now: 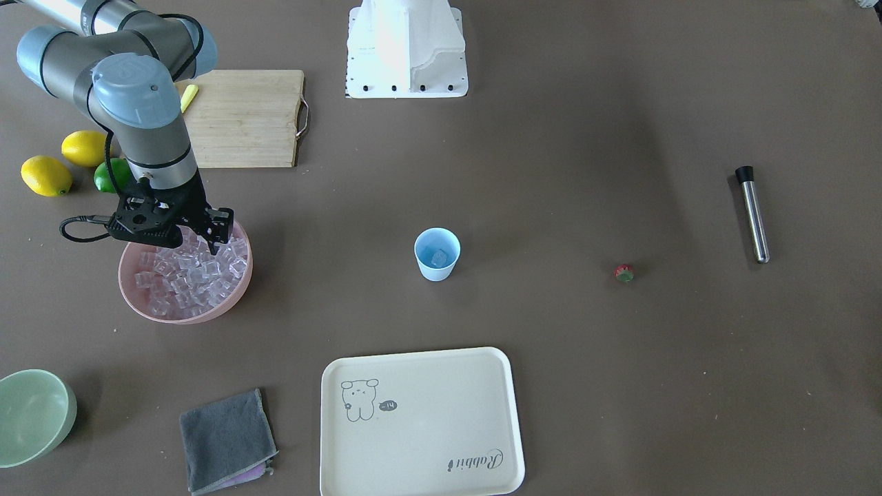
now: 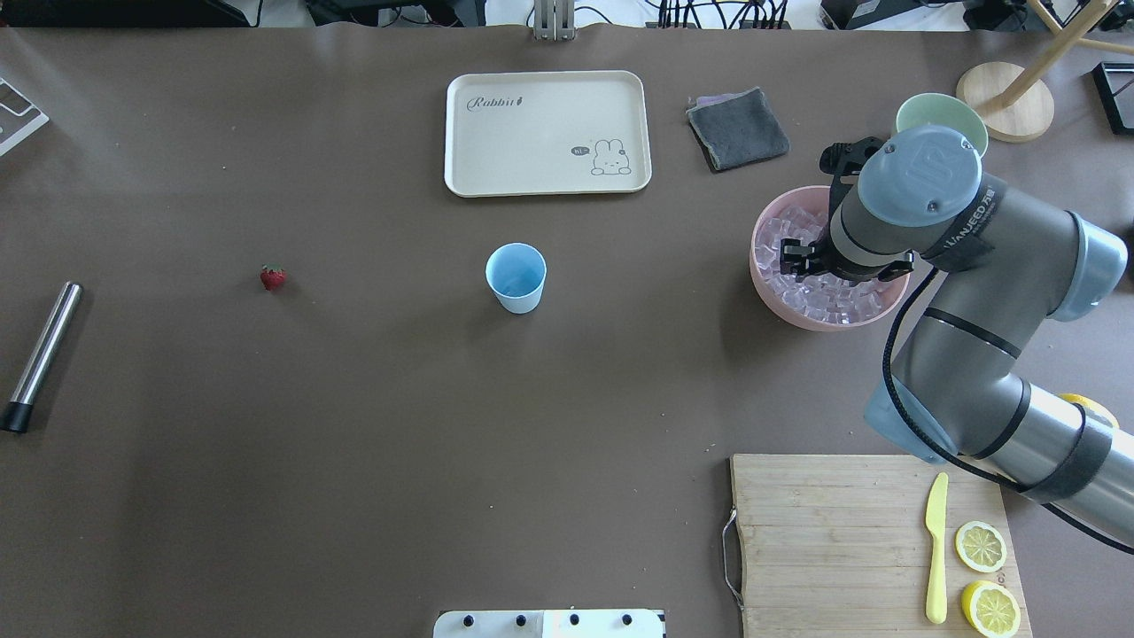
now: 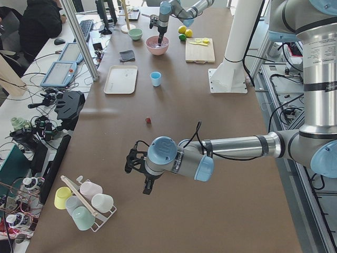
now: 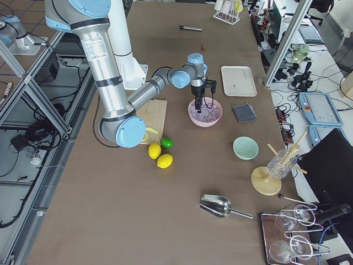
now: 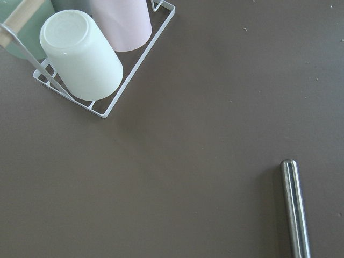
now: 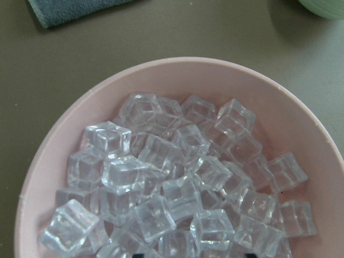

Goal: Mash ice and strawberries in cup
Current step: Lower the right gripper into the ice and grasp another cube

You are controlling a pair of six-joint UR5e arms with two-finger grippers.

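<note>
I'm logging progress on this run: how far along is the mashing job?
Done: one ice cube seems to lie in the cup. In hand: the right pincer hangs open over the ice in the pink bowl, apparently to pick up a cube. Left: the strawberry lies on the table, the metal muddler lies apart from both arms, and nothing is mashed.

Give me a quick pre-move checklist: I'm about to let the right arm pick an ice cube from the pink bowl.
1. Right gripper over the pink bowl of ice: ok.
2. Its jaws open with nothing held: ok.
3. Cup upright, some ice inside: ok.
4. Strawberry in the cup: not ok, it lies on the table.
5. Left gripper open or shut: open.
</note>
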